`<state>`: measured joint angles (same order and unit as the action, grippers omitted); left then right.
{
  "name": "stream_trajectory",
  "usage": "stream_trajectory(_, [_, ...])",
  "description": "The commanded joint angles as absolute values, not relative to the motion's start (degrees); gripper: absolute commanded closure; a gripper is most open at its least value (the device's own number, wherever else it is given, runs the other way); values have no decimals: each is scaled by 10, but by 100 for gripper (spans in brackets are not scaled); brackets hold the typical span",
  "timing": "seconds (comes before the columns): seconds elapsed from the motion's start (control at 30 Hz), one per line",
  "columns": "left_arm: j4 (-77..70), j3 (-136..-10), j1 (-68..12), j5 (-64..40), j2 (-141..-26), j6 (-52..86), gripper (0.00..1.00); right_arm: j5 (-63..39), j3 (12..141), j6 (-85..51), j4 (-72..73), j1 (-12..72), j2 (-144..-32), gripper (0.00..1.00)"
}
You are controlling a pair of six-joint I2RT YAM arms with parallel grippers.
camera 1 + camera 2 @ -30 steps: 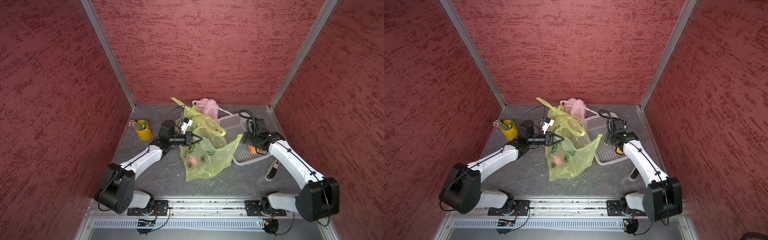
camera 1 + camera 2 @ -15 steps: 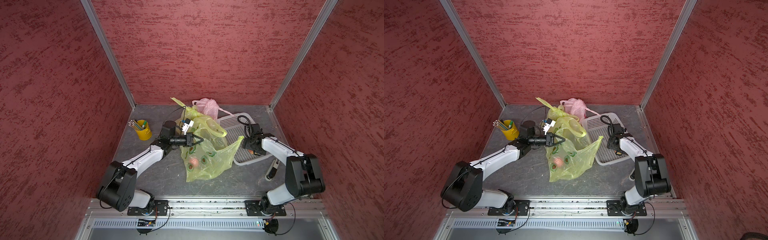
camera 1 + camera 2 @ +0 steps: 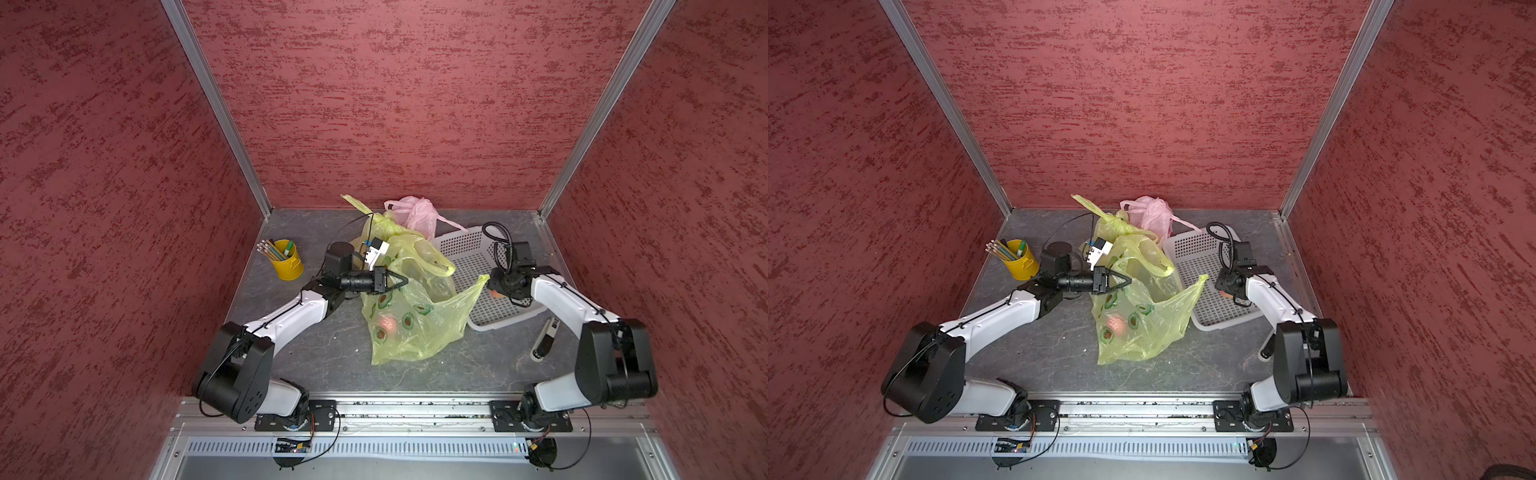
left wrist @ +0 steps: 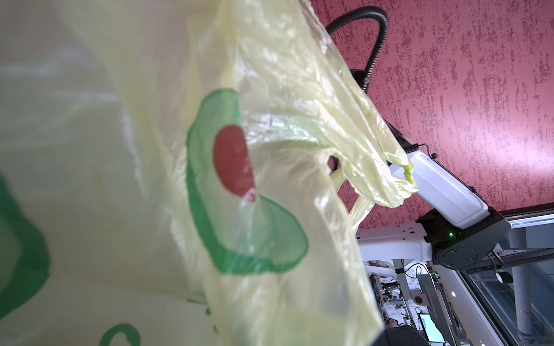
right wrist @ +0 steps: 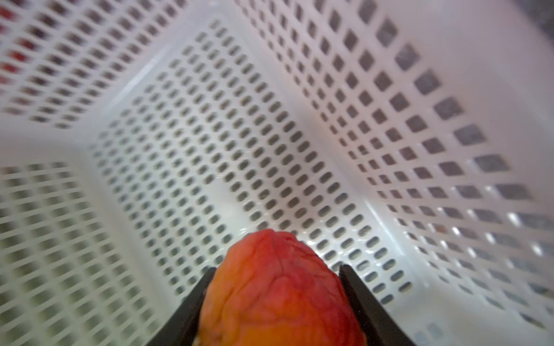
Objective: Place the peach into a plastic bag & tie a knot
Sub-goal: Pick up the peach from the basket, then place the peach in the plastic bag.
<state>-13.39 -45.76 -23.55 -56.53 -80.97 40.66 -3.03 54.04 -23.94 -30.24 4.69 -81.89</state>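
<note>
We list: left gripper point(image 3: 399, 282) pinched shut on the yellow plastic bag point(image 3: 419, 328), right gripper point(image 5: 277, 269) clamped around a peach point(image 5: 278, 299) in the white basket point(image 5: 239, 134) (bagging and knot both outstanding).

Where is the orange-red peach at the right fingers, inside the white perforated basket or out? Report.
Inside the basket. The right wrist view shows the peach between the right fingers, basket floor and walls around it.
</note>
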Motion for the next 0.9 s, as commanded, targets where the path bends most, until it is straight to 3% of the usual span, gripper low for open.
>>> stream_trajectory(0.0, [-119,-471,-239,-563,-813,394,100,-240,564,-246,-275,55,-753,57])
stream_trajectory(0.13, [-114,-474,-241,-559,-814,393,100,-346,594,-267,-282,101,-711,57])
stream_trajectory(0.27, [-112,-479,-245,-556,-816,394,100,-366,631,-271,-314,173,-721,57])
stream_trajectory(0.43, [-108,-483,-253,-551,-811,394,100,-338,663,-282,-333,244,-771,45])
stream_trajectory(0.63, [-109,-479,-254,-545,-801,396,100,-329,666,-290,-320,254,-773,20])
stream_trajectory(0.87, [-129,-469,-254,-545,-806,405,100,-327,651,-299,-309,253,-737,20])
